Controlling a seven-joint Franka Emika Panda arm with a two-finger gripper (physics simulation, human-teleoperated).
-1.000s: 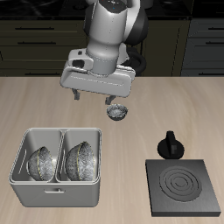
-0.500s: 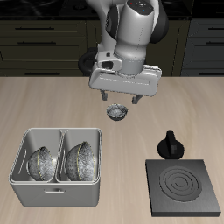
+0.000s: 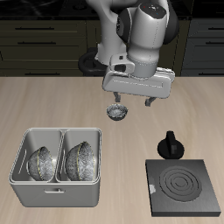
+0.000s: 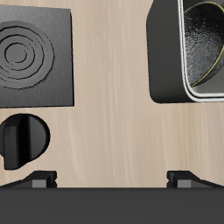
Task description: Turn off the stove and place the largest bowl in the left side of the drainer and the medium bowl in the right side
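Light wood-grain planks cover the desk point(image 3: 52, 101), which carries every object; behind it stands a run of dark cabinets point(image 3: 44, 39) with dark bar handles. Near the desk's front edge sits the drainer point(image 3: 58, 182), a light grey metal tub split by a middle wall. One crinkled silver bowl lies in each compartment: the medium bowl point(image 3: 41, 164) in the compartment farther from the stove and the largest bowl point(image 3: 79, 160) in the one nearer it, though their widths look almost alike from the exterior view. A tiny bowl point(image 3: 116, 111) rests on bare wood farther back, apart from the drainer. The stove point(image 3: 183, 185), a flat black square plate, lies near the front edge with its concentric rings dark; its separate black knob point(image 3: 170, 144) stands just behind it on the wood. The tool point(image 3: 131, 99) hangs above the desk, just beside the tiny bowl in the exterior view, its fingers point(image 4: 39, 180) spread wide and gripping nothing. The wrist view shows the stove, the knob and one end of the drainer below it.
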